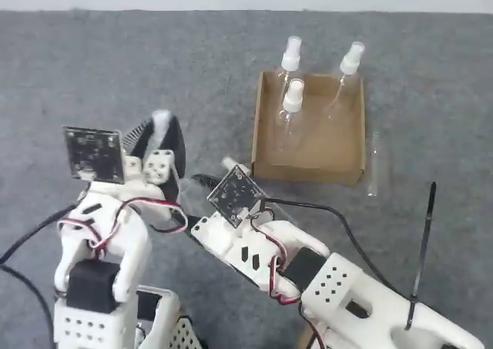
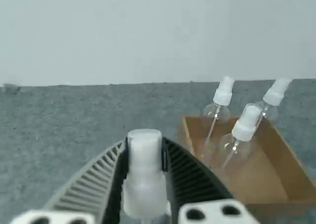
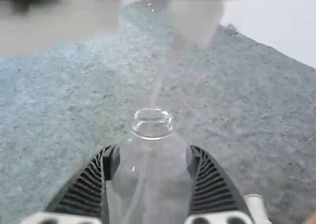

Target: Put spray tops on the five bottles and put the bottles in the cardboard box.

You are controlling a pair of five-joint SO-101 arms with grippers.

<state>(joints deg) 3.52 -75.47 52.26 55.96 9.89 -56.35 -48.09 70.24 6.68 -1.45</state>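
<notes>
**Spray top over bottle neck, left of the box**

My left end effector (image 2: 144, 152) is clamped on a white spray top (image 2: 144, 184). My right end effector (image 3: 150, 159) grips a clear bottle (image 3: 148, 189) by its body, its mouth bare. Both sit off the left side of the cardboard box (image 1: 308, 169), near its front corner, above the grey surface (image 1: 115, 72). The spray top hangs just over the bottle's neck (its thin tube reaches down to the mouth). Three topped bottles (image 1: 292, 110) stand inside the box.
</notes>
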